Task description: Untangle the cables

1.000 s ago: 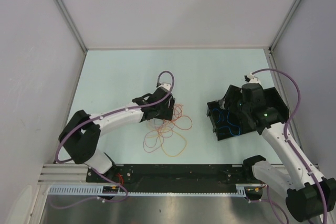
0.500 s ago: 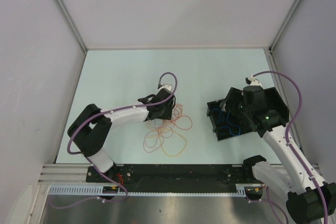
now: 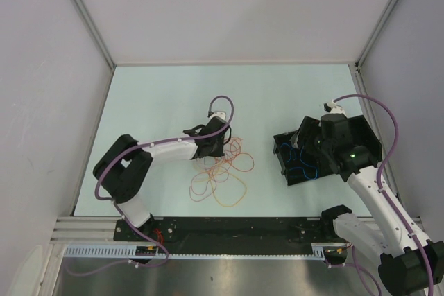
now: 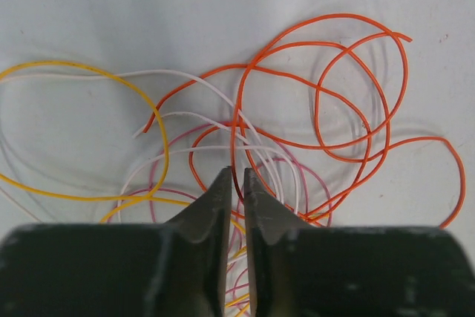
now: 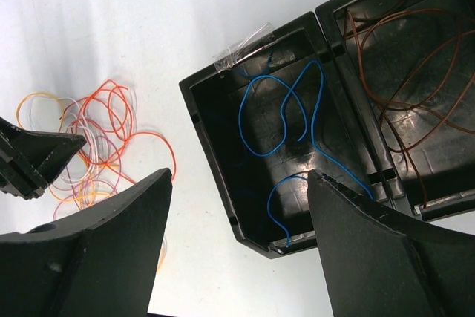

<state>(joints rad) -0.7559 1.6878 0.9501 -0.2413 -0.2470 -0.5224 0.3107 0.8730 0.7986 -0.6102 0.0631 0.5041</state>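
Note:
A tangle of thin cables (image 3: pixel 223 168) lies on the pale table: orange loops (image 4: pixel 319 102), a yellow one (image 4: pixel 159 131), white (image 4: pixel 193 76) and pink (image 4: pixel 312 180) strands. My left gripper (image 3: pixel 216 145) is down on the tangle's far edge. In the left wrist view its jaws (image 4: pixel 236 172) are closed to a narrow slit with an orange cable running straight between them. My right gripper (image 5: pixel 239 176) hangs open over the black box (image 5: pixel 215 154), nothing between its fingers. A blue cable (image 5: pixel 282 109) lies in one compartment and a brown one (image 5: pixel 415 57) in the other.
The black two-compartment box (image 3: pixel 286 171) sits at the right of the table, partly under the right arm. Grey walls close in the table on the left, back and right. Thick purple arm cables (image 3: pixel 223 102) arc above both wrists.
The left gripper's jaws have closed from wide open to a narrow slit on the orange cable, while the left elbow swung right. The right arm has barely moved.

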